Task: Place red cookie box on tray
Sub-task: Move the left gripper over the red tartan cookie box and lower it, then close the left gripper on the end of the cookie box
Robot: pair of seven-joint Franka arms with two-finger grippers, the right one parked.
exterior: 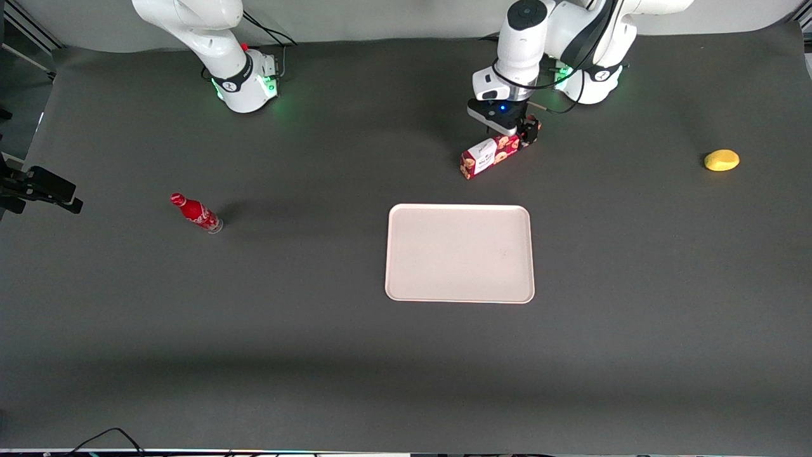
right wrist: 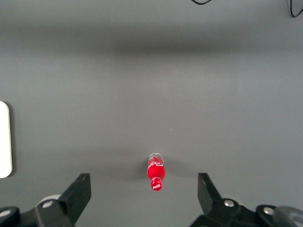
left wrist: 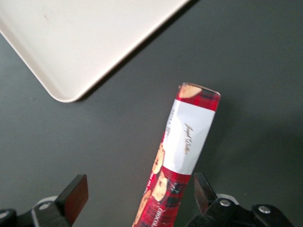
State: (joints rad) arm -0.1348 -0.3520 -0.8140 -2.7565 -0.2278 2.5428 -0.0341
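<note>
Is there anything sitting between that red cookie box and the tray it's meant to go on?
Nothing visible. The box lies below the open fingers of the gripper, and only bare table separates it from the tray. The bottle and yellow object lie far off sideways.

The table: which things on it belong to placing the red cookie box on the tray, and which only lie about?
For the job:
- red cookie box
- tray
- gripper, over the box, fingers open

Lying about:
- red bottle
- yellow object
</note>
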